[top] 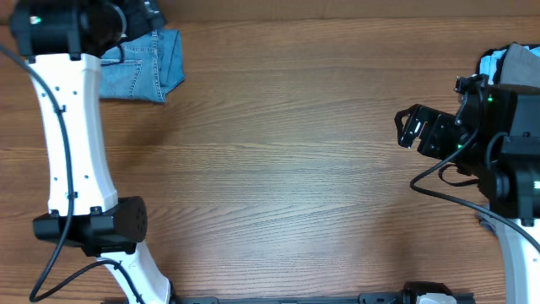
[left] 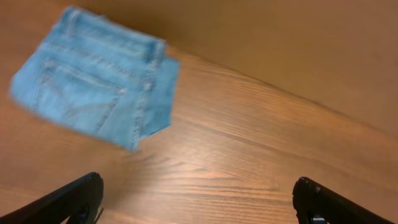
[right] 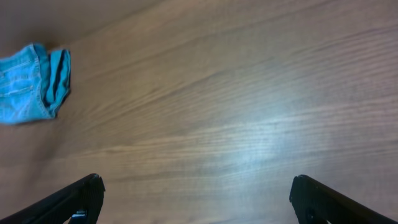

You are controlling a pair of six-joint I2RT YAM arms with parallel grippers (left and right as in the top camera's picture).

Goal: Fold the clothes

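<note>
A folded pair of light-blue denim jeans (top: 143, 69) lies at the table's far left corner, partly under my left arm (top: 72, 127). In the left wrist view the jeans (left: 93, 87) lie flat with a stitched back pocket up. My left gripper (left: 199, 194) hangs above bare wood just short of them, open and empty. My right gripper (top: 409, 127) stands open over the right side of the table. Its wrist view shows the jeans (right: 31, 84) far off at the left and only wood between its fingers (right: 74, 199). More clothes (top: 510, 61), pale blue and grey, lie at the far right edge.
The wooden table (top: 287, 152) stretches between the two arms. The right arm's forearm and cables (top: 506, 177) stand at the right edge, partly over the pile of clothes. The left arm's base (top: 97, 224) sits at the near left.
</note>
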